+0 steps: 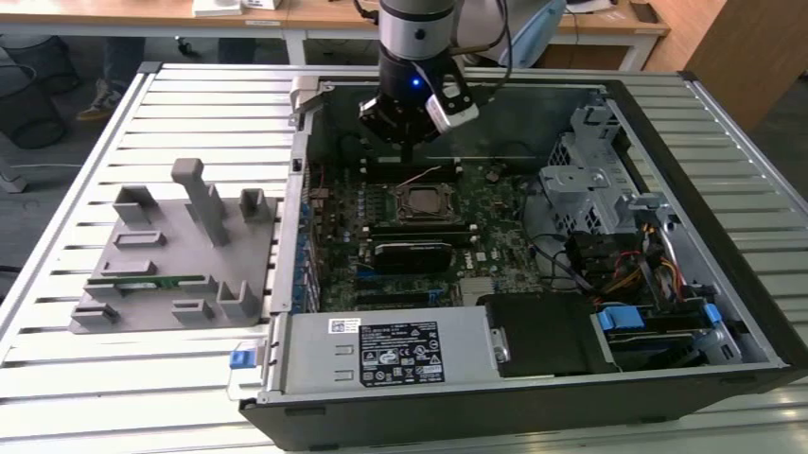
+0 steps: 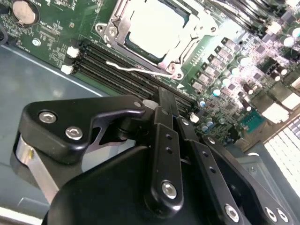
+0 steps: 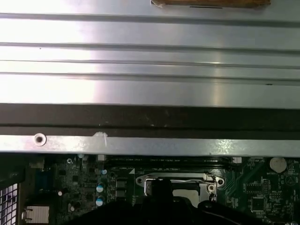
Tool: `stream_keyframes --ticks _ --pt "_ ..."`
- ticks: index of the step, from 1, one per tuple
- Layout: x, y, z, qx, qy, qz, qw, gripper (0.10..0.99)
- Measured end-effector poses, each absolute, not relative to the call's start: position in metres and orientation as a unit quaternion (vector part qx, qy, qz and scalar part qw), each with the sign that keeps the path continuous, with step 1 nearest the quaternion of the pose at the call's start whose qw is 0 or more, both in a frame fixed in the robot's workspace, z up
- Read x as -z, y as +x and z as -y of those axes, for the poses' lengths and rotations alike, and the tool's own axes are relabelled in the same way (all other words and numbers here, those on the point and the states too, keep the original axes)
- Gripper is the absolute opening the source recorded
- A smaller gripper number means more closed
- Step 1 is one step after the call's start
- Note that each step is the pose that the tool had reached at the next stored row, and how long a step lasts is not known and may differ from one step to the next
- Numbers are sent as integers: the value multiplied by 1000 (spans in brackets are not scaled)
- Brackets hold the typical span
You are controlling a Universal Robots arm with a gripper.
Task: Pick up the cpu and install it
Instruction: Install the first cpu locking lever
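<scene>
Power supply: a silver metal box with a printed label sits at the near edge of the open black computer case.
Fixture: a grey plastic holder with upright posts stands on the slatted metal table, at the exterior view's left of the case.
Cpu: the small flat square silvery-grey cpu lies seated in the black metal-framed socket on the green motherboard.
Gripper: the black gripper hangs just above and beyond the socket; fingers pressed together, holding nothing.
</scene>
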State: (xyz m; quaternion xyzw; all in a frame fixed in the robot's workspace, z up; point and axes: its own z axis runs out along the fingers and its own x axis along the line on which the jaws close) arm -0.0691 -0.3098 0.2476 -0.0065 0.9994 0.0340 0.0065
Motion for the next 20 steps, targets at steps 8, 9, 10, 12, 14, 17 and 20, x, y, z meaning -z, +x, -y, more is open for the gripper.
stream_keyframes --ticks 8,9,10,12,14,17,20 --pt "-243 -61 310 -34 -20 -999 7 114" --pt "-243 -60 310 -34 -20 -999 7 114" --pt "-243 -59 310 -34 -20 -999 7 114" --pt "-241 -58 310 -34 -20 -999 7 114" --pt "-240 -57 310 -34 -20 -999 7 114" --pt "-237 -56 310 -34 -20 -999 7 114" --pt "-234 -54 310 -34 -20 -999 7 114"
